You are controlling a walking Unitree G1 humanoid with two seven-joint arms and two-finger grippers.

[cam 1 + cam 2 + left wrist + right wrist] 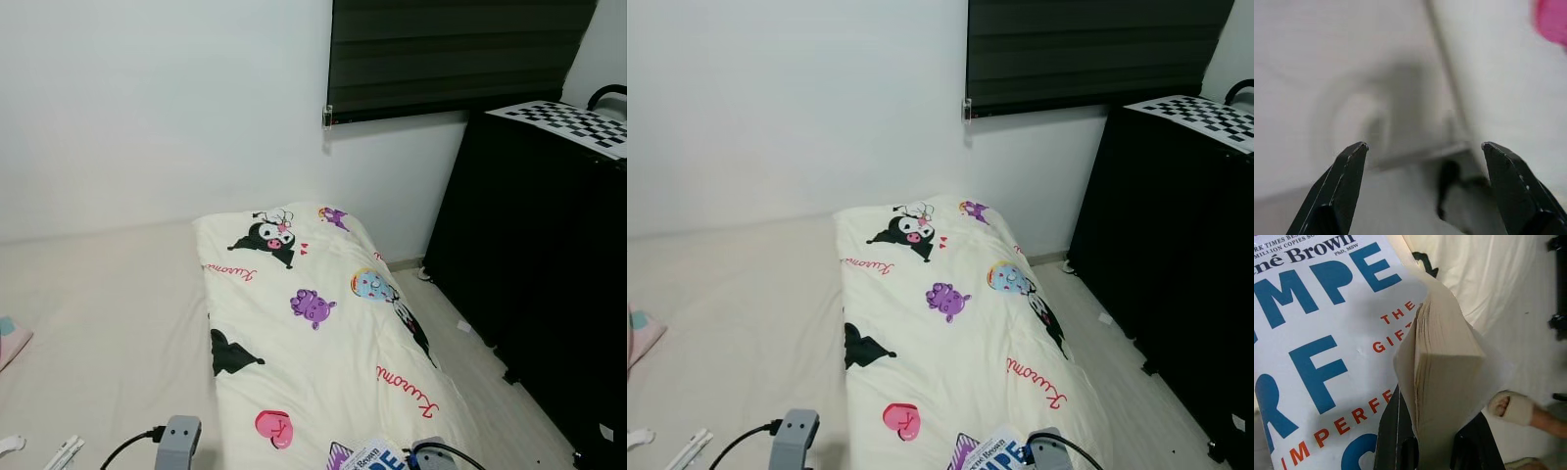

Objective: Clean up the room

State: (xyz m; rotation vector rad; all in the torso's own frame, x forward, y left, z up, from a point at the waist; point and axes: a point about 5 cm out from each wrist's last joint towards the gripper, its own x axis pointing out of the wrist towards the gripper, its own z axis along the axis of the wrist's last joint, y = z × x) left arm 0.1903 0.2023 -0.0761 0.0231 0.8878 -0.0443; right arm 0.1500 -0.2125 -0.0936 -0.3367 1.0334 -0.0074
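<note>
A white paperback book [1317,333] with big blue and small red lettering is clamped by its page edge [1442,382] in my right gripper [1432,435], which is shut on it. The same book [377,457] shows at the bottom edge of the eye views, over the near end of a cream cartoon-print comforter [313,323] folded along the bed's right side. My left gripper [1423,147] stands open, nothing between its fingers, just above the bare white sheet [108,323] beside the comforter's edge. Its grey wrist [178,441] is low on the left.
A tall black cabinet [549,274] with a checkerboard sheet [573,122] on top stands to the right, across a narrow strip of pale floor [480,372]. A pink-edged thing [10,338] and small white items [64,452] lie at the bed's left. A dark blind [451,54] covers the window.
</note>
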